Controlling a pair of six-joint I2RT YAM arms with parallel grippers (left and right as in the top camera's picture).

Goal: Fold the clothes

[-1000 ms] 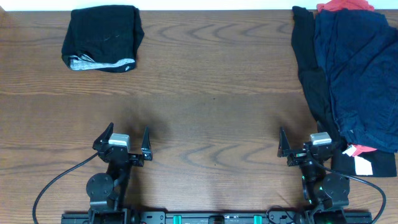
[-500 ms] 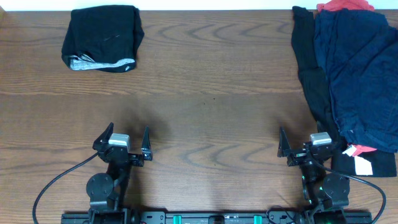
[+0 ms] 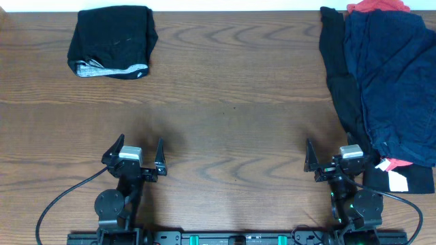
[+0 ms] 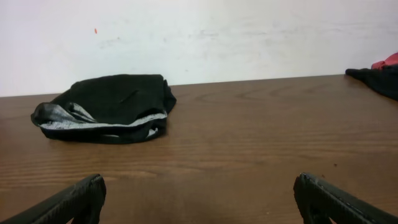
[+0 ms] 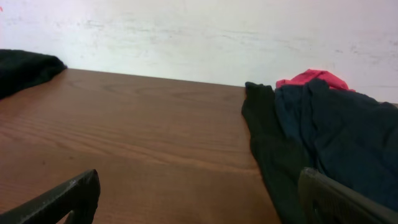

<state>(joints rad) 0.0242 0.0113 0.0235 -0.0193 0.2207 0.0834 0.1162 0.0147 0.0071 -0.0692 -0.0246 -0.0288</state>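
A pile of unfolded clothes lies at the table's right edge: a navy blue garment (image 3: 398, 82) on top, a black one (image 3: 338, 75) along its left side, a red one (image 3: 378, 6) at the far end. The pile also shows in the right wrist view, navy (image 5: 339, 134), black (image 5: 267, 146), red (image 5: 311, 78). A folded black garment (image 3: 112, 41) sits at the far left, also in the left wrist view (image 4: 106, 106). My left gripper (image 3: 139, 150) is open and empty near the front edge. My right gripper (image 3: 334, 155) is open and empty, just left of the pile's near end.
A wooden table (image 3: 231, 102) stretches between the folded garment and the pile. A white label (image 3: 395, 180) shows on black fabric at the pile's near end, beside the right arm. A white wall (image 4: 217, 31) stands behind the table's far edge.
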